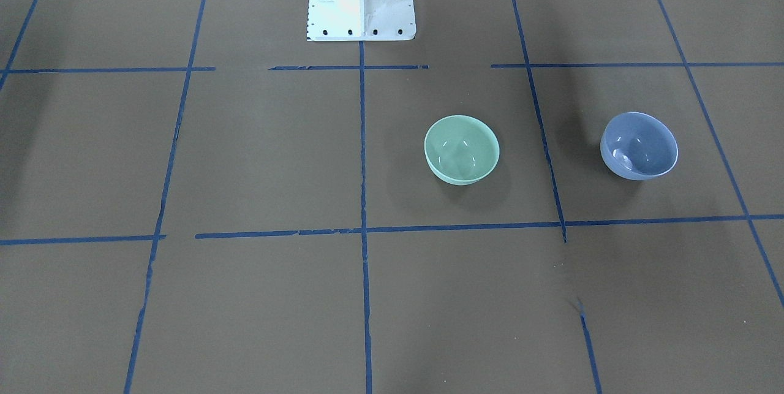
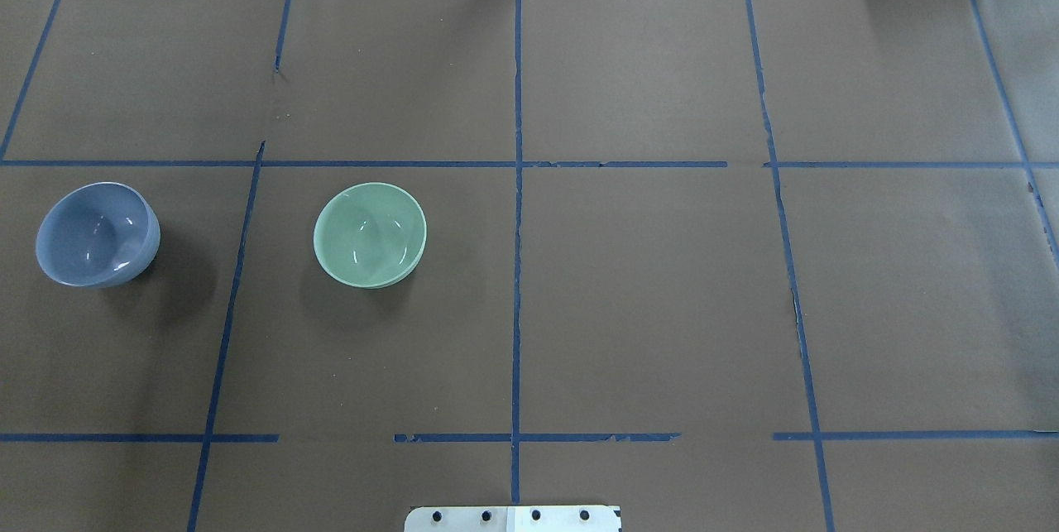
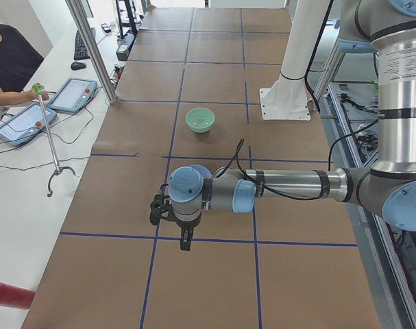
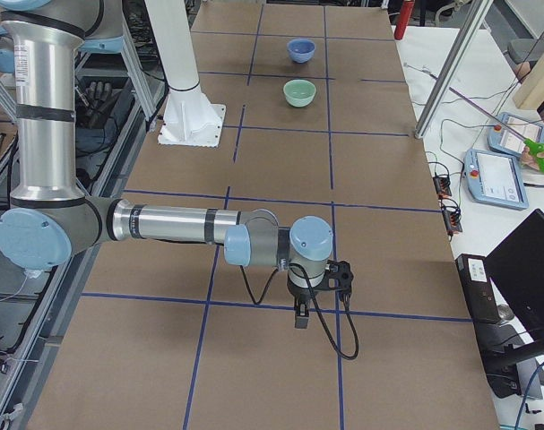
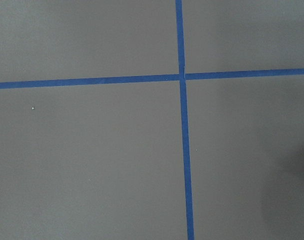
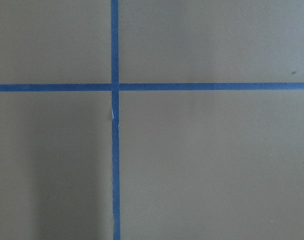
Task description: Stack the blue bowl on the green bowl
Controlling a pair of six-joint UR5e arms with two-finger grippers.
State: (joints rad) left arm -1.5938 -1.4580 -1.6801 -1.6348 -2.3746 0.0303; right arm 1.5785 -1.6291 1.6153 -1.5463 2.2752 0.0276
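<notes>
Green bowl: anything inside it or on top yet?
The green bowl is empty, with nothing on top; the blue bowl stands apart beside it. What lies beneath the green one is covered.

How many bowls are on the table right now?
2. The green bowl sits in the grid square left of the centre tape line, overhead view; the blue bowl is in the next square further left, apart from it. None appears hidden.
</notes>
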